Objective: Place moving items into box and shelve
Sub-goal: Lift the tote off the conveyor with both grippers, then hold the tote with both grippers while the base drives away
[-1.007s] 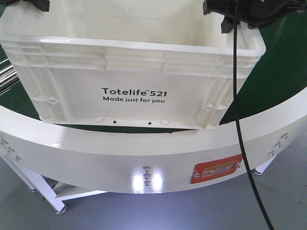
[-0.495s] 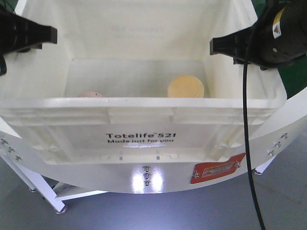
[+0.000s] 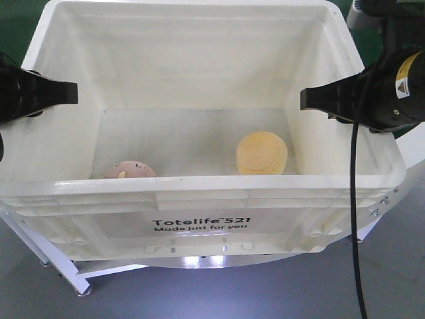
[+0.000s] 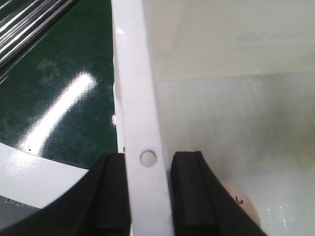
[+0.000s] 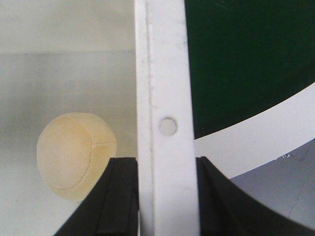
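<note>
Gripping, left side: the left gripper (image 4: 150, 189) is pinching the left rim of the box (image 3: 199, 188), with one black pad outside the wall and one inside, beside a small round hole in the rim.
Gripping, right side: the right gripper (image 5: 167, 196) is clamped the same way on the box's right rim, its pads touching both faces just below a matching hole.
Reason for the hold: the crate is wide, so a grip on opposite rims looks meant to keep it level while both arms carry it.
Box position: it hangs between the two arms, upright and open at the top, with its printed front wall facing the front camera. It appears raised clear of the white table (image 5: 256, 142) and the green surface (image 4: 59, 73) below.
Yellow-orange fruit (image 3: 261, 153): it rests on the box floor, right of centre, near the right gripper's inner pad but apart from it.
Pinkish-brown fruit (image 3: 130, 170): it lies on the floor against the front wall, left of centre, just below the left gripper's inner pad, and is not gripped.
Task stage: both items are inside, so the loading looks done and the shelving remains.
Hazard: a black cable (image 3: 355, 219) hangs in front of the box's right corner and could snag.
</note>
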Available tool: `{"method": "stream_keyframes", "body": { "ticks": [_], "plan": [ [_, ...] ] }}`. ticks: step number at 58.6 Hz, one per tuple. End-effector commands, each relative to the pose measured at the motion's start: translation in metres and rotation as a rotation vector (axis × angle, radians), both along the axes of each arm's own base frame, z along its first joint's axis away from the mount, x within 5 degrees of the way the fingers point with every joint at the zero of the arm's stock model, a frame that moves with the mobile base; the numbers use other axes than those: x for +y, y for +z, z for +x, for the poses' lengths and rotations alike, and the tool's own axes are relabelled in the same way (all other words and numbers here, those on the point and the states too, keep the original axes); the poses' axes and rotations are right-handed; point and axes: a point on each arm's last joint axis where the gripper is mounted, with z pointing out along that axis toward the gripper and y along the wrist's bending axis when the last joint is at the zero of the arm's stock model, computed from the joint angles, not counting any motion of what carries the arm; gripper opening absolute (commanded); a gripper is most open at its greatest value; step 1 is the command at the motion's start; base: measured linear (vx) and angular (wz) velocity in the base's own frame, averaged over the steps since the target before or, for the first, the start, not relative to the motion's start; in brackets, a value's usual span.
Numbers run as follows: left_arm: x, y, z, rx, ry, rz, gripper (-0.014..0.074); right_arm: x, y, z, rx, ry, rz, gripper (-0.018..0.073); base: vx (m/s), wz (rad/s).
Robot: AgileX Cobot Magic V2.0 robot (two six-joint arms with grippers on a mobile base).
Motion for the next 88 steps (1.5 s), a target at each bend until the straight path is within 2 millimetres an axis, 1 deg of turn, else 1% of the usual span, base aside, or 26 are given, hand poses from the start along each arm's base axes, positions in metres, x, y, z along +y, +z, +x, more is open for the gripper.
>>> {"method": "stream_keyframes", "body": {
  "ticks": [1,12,71,88],
  "plan": [
    [0.0027,0.0318,-0.003,-0.207,-0.045,-0.01,0.0144,-0.0075,0.0302,0.0008,-0.192,0.021,-0.002,0.006,0.0,0.0],
    [0.0046,0.0288,-0.0045,-0.171,-0.029,0.005,0.0146,-0.0084,0.0296,0.0003,-0.183,0.015,-0.01,0.006,0.0,0.0],
    [0.0047,0.0287,-0.0045,-0.17,-0.029,0.006,0.0147,-0.0086,0.0294,0.0001,-0.18,0.013,-0.012,0.006,0.0,0.0],
    [0.0047,0.0287,-0.0045,-0.17,-0.029,0.006,0.0147,-0.0086,0.0294,0.0001,-0.18,0.013,-0.012,0.006,-0.03,0.12]
  ]
}}
